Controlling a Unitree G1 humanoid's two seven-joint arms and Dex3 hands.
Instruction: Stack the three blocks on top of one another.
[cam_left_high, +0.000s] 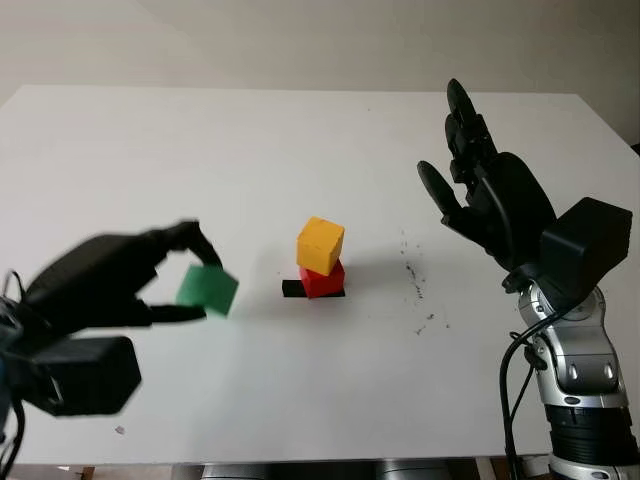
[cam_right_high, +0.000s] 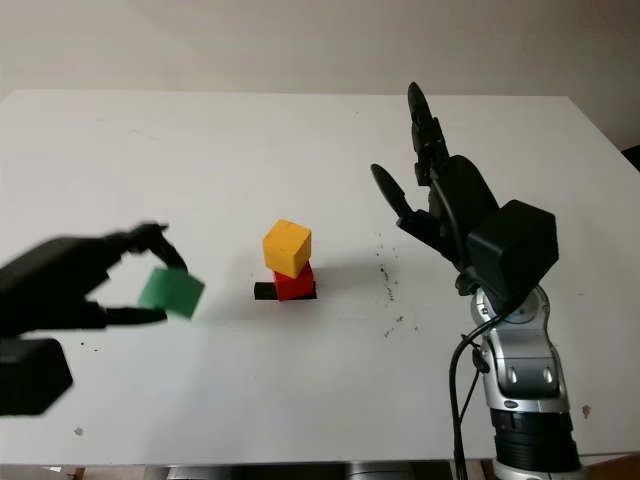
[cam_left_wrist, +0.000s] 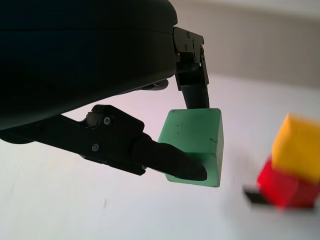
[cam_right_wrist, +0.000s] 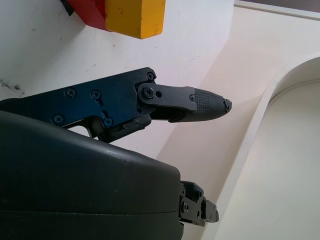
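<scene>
Two of the three blocks are already stacked: the yellow block sits tilted a little askew on the red block, near the middle of the white desk, with a small black marker showing at the red block's base. Your left hand is pinching the green block between its fingers, lifted clear of the desk and well to the left of the stack. Your right hand is raised to the right of the stack, open and holding nothing.

You are on the last step, by the look of it: carrying the green block to the top. Next you need to bring the left hand across and above the yellow block, level the green block, and lower it squarely before you let go. Because the yellow block sits turned on the red one, a sideways nudge could topple the pair, so come in from above.
</scene>
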